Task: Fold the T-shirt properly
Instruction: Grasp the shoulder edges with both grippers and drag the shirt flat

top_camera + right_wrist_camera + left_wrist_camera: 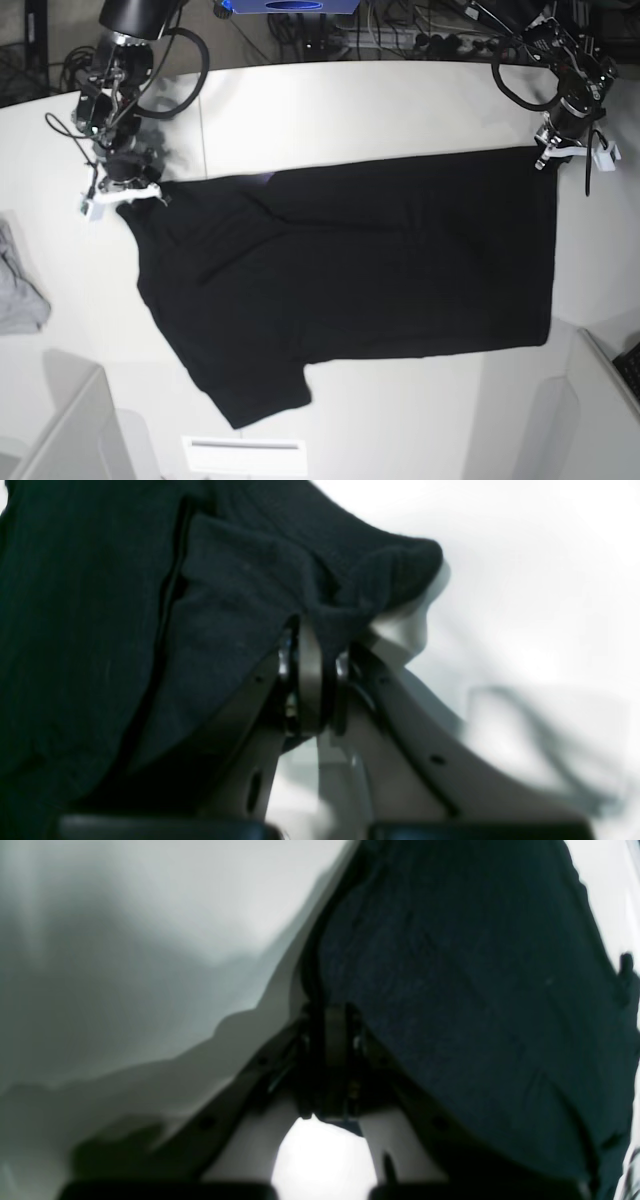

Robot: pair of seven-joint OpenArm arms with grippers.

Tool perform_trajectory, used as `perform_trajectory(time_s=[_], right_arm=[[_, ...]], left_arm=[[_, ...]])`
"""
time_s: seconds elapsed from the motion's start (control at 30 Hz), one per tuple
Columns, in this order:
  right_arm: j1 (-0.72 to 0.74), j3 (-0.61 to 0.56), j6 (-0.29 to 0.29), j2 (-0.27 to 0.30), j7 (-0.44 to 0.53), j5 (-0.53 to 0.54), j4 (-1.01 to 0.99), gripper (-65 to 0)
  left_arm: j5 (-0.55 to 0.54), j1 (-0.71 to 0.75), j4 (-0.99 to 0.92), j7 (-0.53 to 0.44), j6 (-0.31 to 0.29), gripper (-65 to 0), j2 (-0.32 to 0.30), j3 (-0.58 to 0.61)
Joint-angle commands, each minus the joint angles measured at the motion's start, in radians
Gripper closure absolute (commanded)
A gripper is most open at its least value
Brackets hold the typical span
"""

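White surface (330, 100) with a rounded far edge, evenly lit, faint seam lines across it. Beyond the far edge, a dark floor with tangled black cables (400, 35) and a blue box (290, 5). Grey cloth (18, 290) lies at the surface's left margin.

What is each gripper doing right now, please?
Left gripper: closed on the T-shirt at its far corner.
Right gripper: closed on the T-shirt's edge at the other far corner.
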Motion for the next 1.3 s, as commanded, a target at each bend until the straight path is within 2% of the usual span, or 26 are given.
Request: perform_trajectory(time_s=[0.0, 0.17, 0.33, 0.43, 0.63, 0.77, 0.83, 1.27], right_arm=[[-0.008, 0.025, 0.022, -0.001, -0.004, 0.003, 0.012, 0.0], [-0.043, 0.114, 0.027, -0.008, -0.077, 0.003, 0.065, 0.0], [-0.136, 0.116, 0.028, -0.011, -0.139, 0.003, 0.188, 0.0], [-0.207, 0.123, 0.028, -0.056, -0.171, 0.041, 0.263, 0.0], [-0.328, 0.122, 0.028, -0.086, -0.177, 0.152, 0.334, 0.0], [-0.367, 0.122, 0.028, -0.090, -0.174, 0.158, 0.340, 0.0], [-0.379, 0.122, 0.028, -0.091, -0.176, 0.158, 0.340, 0.0], [-0.413, 0.122, 0.028, -0.091, -0.177, 0.153, 0.403, 0.0]], left_arm=[[0.004, 0.021, 0.016, -0.001, 0.006, 0.0, -0.031, 0.013], [-0.005, 0.075, 0.044, -0.001, 0.005, 0.0, -0.076, 0.039], [-0.005, 0.141, 0.121, 0.000, 0.005, 0.0, -0.083, 0.045], [-0.005, 0.184, 0.162, 0.000, 0.005, 0.0, -0.082, 0.045], [-0.005, 0.257, 0.182, 0.000, -0.002, 0.0, -0.080, 0.045], [-0.005, 0.300, 0.184, 0.000, -0.100, 0.0, -0.080, 0.044], [-0.004, 0.311, 0.177, 0.000, -0.121, 0.0, -0.080, 0.041], [0.001, 0.332, 0.181, 0.000, -0.124, 0.0, -0.080, 0.038]])
